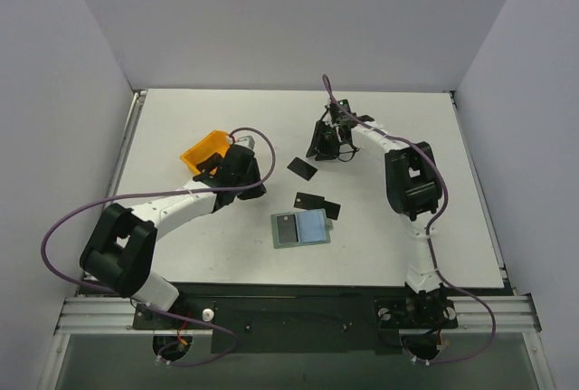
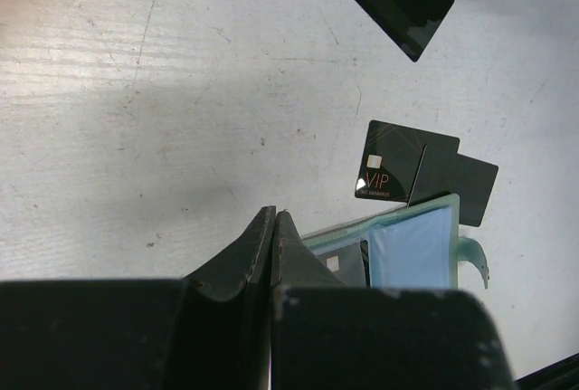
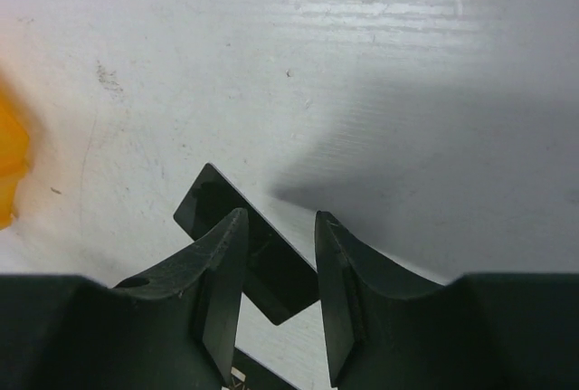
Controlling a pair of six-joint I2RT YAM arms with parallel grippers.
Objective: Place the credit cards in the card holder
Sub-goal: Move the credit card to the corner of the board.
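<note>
The sage-green card holder [image 1: 312,226] lies open on the table, with one black card [image 1: 288,227] in its left half and light-blue lining on its right. Two overlapping black cards [image 1: 317,203] lie just behind it, and one more [image 1: 302,168] lies further back. My left gripper [image 1: 253,184] is shut and empty, left of the cards; in its wrist view the closed tips [image 2: 273,214] hover over bare table beside the holder [image 2: 412,245]. My right gripper [image 1: 319,149] is open above the far card [image 3: 210,204], its left finger over the card and its right one near the card's corner.
An orange plastic bin [image 1: 206,149] stands behind the left gripper and shows at the left edge of the right wrist view [image 3: 9,164]. Grey walls enclose the white table [image 1: 407,128] on three sides.
</note>
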